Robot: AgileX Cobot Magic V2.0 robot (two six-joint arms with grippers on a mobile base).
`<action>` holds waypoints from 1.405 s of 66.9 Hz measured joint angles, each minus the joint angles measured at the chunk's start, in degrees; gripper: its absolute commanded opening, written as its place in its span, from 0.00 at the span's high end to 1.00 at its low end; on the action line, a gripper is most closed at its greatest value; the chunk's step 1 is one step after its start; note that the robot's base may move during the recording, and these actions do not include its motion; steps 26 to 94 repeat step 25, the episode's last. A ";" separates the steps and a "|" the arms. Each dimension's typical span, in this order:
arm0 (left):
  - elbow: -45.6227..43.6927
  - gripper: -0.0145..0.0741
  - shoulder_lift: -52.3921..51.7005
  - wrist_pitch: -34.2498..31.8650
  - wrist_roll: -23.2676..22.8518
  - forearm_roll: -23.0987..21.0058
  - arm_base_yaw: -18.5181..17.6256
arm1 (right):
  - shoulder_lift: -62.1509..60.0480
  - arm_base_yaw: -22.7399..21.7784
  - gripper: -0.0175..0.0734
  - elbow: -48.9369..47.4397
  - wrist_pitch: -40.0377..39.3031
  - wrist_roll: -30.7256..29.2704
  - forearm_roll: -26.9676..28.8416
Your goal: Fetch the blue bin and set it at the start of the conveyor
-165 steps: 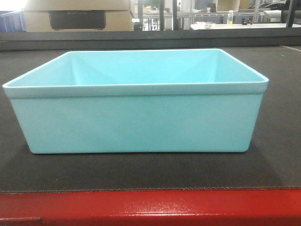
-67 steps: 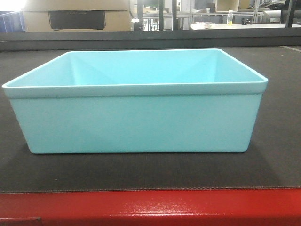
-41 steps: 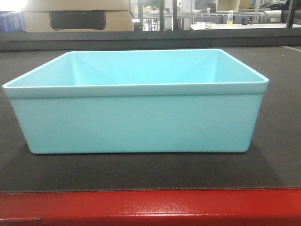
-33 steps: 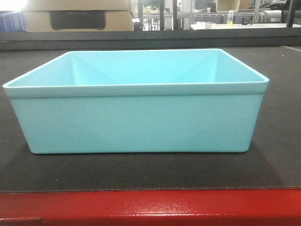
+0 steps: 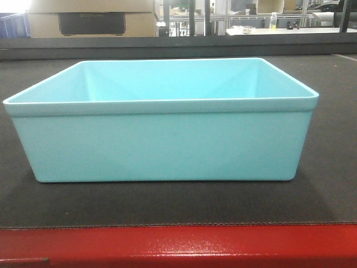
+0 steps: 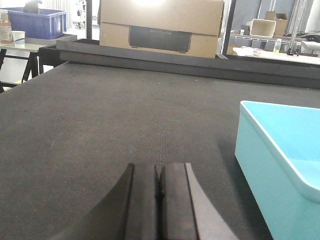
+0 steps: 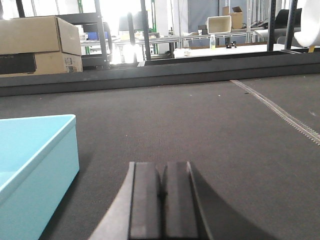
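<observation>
**Blue bin rests on the conveyor belt, both tools clear**

The blue bin (image 5: pixel 162 139) sits upright on the conveyor start (image 5: pixel 329 167), just behind its red edge (image 5: pixel 178 245). The left tool (image 6: pixel 159 200) and right tool (image 7: pixel 161 200) flank it, each with pads pressed together, holding nothing, apart from the bin.

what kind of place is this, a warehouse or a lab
Most likely a warehouse or logistics test floor. A wide dark conveyor belt with a red edge carries the blue bin, with cardboard boxes and metal racking behind it.
</observation>
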 measured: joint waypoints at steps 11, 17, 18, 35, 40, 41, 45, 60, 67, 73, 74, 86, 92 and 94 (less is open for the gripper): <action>0.00 0.96 0.00 0.00 0.00 0.00 0.00 | 0.00 0.00 0.99 0.00 0.00 -0.12 0.00; 0.00 0.96 0.00 0.00 0.00 0.00 0.00 | 0.00 0.00 0.99 0.00 0.00 -0.12 0.00; 0.00 0.96 0.00 0.00 0.00 0.00 0.00 | 0.00 0.00 0.99 0.00 0.00 -0.12 0.00; 0.00 0.96 0.00 0.00 0.00 0.00 0.00 | 0.00 0.00 0.99 0.00 0.00 -0.12 0.00; 0.00 0.96 0.00 0.00 0.00 0.00 0.00 | 0.00 0.00 0.99 0.00 0.00 -0.12 0.00; 0.00 0.96 0.00 0.00 0.00 0.00 0.00 | 0.00 0.00 0.99 0.00 0.00 -0.12 0.00; 0.00 0.96 0.00 0.00 0.00 0.00 0.00 | 0.00 0.00 0.99 0.00 0.00 -0.12 0.00; 0.00 0.96 0.00 0.00 0.00 0.00 0.00 | 0.00 0.00 0.99 0.00 0.00 -0.12 0.00; 0.00 0.96 0.00 0.00 0.00 0.00 0.00 | 0.00 0.00 0.99 0.00 0.00 -0.12 0.00; 0.00 0.96 0.00 0.00 0.00 0.00 0.00 | 0.00 0.00 0.99 0.00 0.00 -0.12 0.00; 0.00 0.96 0.00 0.00 0.00 0.00 0.00 | 0.00 0.00 0.99 0.00 0.00 -0.12 0.00; 0.00 0.96 0.00 0.00 0.00 0.00 0.00 | 0.00 0.00 0.99 0.00 0.00 -0.12 0.00; 0.00 0.96 0.00 0.00 0.00 0.00 0.00 | 0.00 0.00 0.99 0.00 0.00 -0.12 0.00; 0.00 0.96 0.00 0.00 0.00 0.00 0.00 | 0.00 0.00 0.99 0.00 0.00 -0.12 0.00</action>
